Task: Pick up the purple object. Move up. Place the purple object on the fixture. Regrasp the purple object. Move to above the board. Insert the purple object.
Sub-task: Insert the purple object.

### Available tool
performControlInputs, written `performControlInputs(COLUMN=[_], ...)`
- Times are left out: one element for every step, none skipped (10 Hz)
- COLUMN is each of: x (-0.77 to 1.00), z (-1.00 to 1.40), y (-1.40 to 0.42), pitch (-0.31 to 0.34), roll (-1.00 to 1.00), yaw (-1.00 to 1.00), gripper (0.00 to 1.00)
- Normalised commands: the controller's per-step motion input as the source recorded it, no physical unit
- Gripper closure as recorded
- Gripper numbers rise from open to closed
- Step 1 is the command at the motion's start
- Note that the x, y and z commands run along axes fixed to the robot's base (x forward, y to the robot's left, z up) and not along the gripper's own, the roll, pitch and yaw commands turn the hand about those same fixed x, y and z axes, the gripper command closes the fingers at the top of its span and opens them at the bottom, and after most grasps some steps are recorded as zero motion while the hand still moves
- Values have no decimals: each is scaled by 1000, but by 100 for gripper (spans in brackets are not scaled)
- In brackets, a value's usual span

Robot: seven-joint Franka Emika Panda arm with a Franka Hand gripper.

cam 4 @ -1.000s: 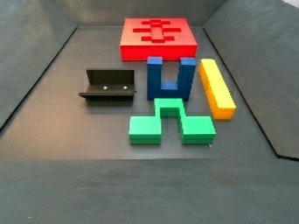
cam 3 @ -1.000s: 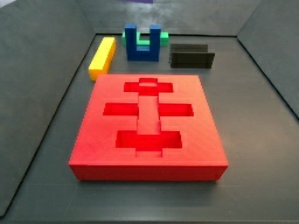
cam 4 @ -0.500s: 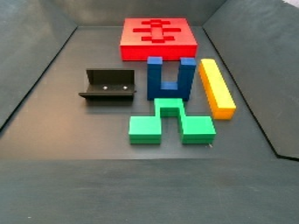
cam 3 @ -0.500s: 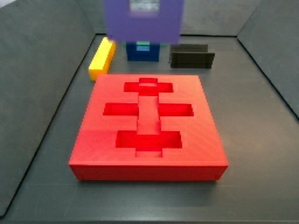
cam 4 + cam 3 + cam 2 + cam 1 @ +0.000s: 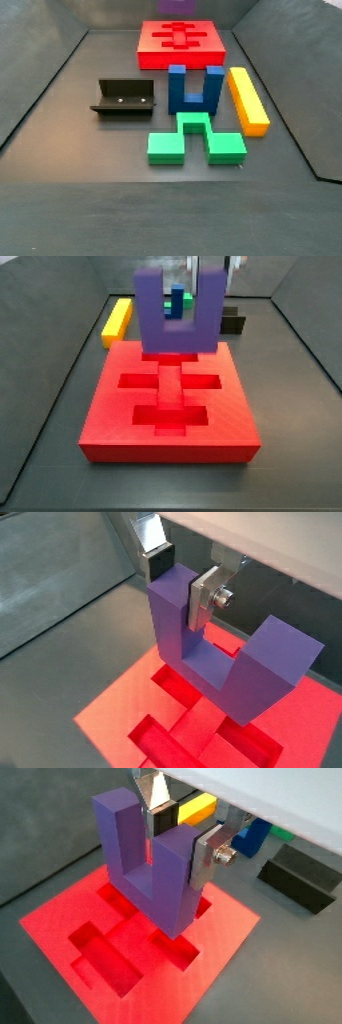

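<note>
The purple object is a U-shaped block with its prongs up. It hangs over the far end of the red board. The gripper is shut on one prong; both wrist views show the prong clamped between the dark pad and the silver plate, at the gripper and the gripper. The block sits well above the board's bright recesses. It also shows in a wrist view. In a side view only its tip shows. The fixture stands empty beside the board; it also shows in a wrist view.
A blue U-shaped block, a green block and a long yellow bar lie on the dark floor beyond the board's end. The yellow bar lies by the tray's sloping wall.
The gripper has brought the purple block into view and lowered it, from high behind the board to well above the board's far end. Nothing else has moved.
</note>
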Motion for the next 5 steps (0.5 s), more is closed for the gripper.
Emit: performControlInputs(x=[-151, -134, -154, -117, -89], z=[-360, -237, -297, -371, -431], y=[-500, -534, -560, -529, -454], pitch=[-84, -81, -100, -121, -137], roll=[246, 157, 154, 124, 104], yaw=[60, 126, 160, 206, 243], gripper=[100, 100, 100, 100, 100])
